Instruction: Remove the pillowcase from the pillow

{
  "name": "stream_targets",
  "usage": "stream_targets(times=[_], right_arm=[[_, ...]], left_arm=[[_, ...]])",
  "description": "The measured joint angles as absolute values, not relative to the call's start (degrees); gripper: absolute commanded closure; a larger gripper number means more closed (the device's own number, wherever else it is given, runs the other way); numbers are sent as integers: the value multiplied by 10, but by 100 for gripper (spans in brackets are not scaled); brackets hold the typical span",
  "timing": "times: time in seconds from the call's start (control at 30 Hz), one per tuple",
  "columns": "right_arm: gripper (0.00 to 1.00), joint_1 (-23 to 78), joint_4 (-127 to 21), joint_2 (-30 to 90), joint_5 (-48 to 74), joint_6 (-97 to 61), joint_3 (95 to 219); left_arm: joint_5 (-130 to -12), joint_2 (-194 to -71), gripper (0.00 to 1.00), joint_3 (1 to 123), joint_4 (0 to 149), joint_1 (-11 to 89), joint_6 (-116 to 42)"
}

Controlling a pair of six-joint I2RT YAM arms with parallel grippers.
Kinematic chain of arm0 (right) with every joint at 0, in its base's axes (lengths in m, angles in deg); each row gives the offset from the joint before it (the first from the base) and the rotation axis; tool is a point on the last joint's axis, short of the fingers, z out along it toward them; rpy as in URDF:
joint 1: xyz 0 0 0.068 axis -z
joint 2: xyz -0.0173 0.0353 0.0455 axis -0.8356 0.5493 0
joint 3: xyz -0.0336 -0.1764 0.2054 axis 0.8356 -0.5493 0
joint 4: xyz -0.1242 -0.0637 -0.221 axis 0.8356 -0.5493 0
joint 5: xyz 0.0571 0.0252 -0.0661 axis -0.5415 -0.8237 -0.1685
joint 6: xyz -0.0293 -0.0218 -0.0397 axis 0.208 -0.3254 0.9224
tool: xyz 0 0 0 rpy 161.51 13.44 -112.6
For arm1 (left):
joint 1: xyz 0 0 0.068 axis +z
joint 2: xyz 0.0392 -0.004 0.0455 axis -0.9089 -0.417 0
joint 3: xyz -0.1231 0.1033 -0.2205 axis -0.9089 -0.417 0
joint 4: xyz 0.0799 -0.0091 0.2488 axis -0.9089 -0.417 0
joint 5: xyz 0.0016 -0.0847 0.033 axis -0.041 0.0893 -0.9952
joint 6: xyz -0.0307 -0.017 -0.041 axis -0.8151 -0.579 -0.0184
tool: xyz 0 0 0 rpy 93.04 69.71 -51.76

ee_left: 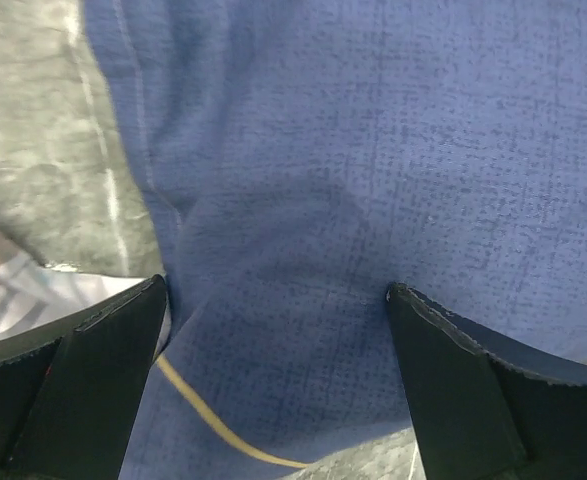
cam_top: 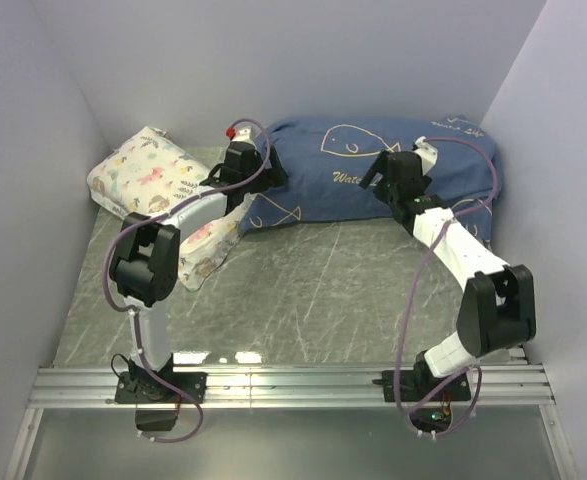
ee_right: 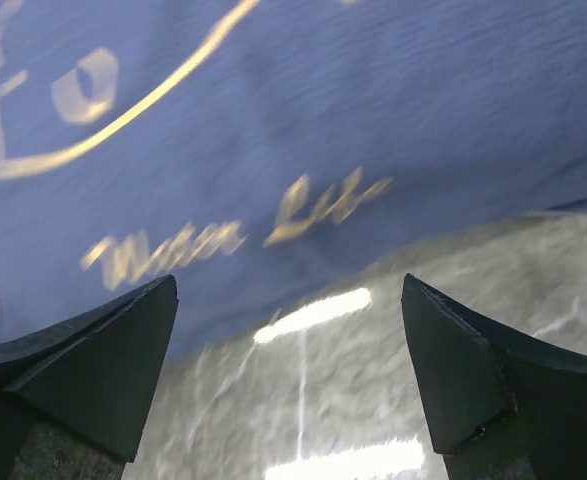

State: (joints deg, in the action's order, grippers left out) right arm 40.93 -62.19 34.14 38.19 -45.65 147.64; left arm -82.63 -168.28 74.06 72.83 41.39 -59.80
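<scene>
The blue pillowcase (cam_top: 373, 160) with cream whale outlines lies plump along the back wall. The pillow is hidden inside it. My left gripper (cam_top: 245, 172) is at the case's left end, open. In the left wrist view its fingers (ee_left: 93, 370) stand wide apart over the blue cloth (ee_left: 373, 150), close above a fold, and grip nothing. My right gripper (cam_top: 388, 178) is at the case's front edge, right of centre, also open. The right wrist view shows the gripper (ee_right: 289, 285) spanning the cloth's edge, with the script (ee_right: 233, 225) just beyond and bare table (ee_right: 373, 380) beneath.
A smaller floral-print pillow (cam_top: 143, 170) lies at the back left, and part of it shows under my left arm (cam_top: 208, 250). Walls close in on the left, back and right. The grey marbled table (cam_top: 313, 290) stretches in front of the case.
</scene>
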Motion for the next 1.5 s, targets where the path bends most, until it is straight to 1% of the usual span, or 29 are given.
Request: stream_targets(times=[0.1, 0.27, 0.33, 0.37, 0.4, 0.47, 0.5, 0.53, 0.57, 0.6, 0.63, 0.67, 0.7, 0.73, 0.77, 0.93, 1.07, 1.33, 1.5], right_arm=[[0, 448, -621, 373, 375, -465, 1482], [0, 496, -602, 373, 376, -482, 1443], [0, 499, -588, 372, 380, -486, 1422], [0, 499, -583, 372, 381, -488, 1415], [0, 498, -573, 373, 381, -488, 1407], [2, 498, -548, 378, 380, -488, 1400], [4, 498, -532, 384, 379, -487, 1399], [7, 498, -513, 390, 378, -485, 1399], [15, 498, -495, 396, 377, -481, 1399], [19, 498, -479, 402, 377, -475, 1399], [28, 498, -464, 407, 377, -470, 1399], [50, 497, -451, 410, 376, -463, 1399], [62, 497, -440, 412, 375, -454, 1399], [79, 496, -435, 412, 375, -447, 1400], [99, 496, -433, 412, 376, -440, 1403], [100, 496, -437, 407, 377, -429, 1415], [100, 496, -467, 377, 374, -426, 1415], [100, 500, -543, 233, 350, -408, 1434], [100, 500, -611, 151, 328, -394, 1466]], left_arm=[[-805, -1691, 1, 751, 723, 414, -594], [-780, -1691, 1, 749, 738, 414, -595], [-774, -1692, 5, 743, 747, 414, -596], [-772, -1694, 10, 743, 748, 414, -597], [-770, -1697, 20, 743, 748, 414, -598], [-764, -1703, 35, 743, 750, 414, -601], [-760, -1708, 53, 744, 751, 414, -602], [-758, -1712, 63, 746, 750, 414, -602], [-756, -1716, 71, 748, 748, 414, -604], [-754, -1720, 84, 752, 745, 414, -603], [-752, -1722, 92, 756, 744, 414, -600], [-750, -1722, 97, 758, 742, 413, -600], [-749, -1722, 100, 762, 740, 413, -599], [-749, -1722, 100, 765, 739, 412, -595], [-749, -1722, 100, 769, 738, 412, -594], [-750, -1717, 100, 778, 723, 411, -587], [-759, -1697, 100, 783, 698, 404, -570], [-757, -1601, 100, 793, 634, 375, -528], [-759, -1493, 100, 792, 601, 345, -509]])
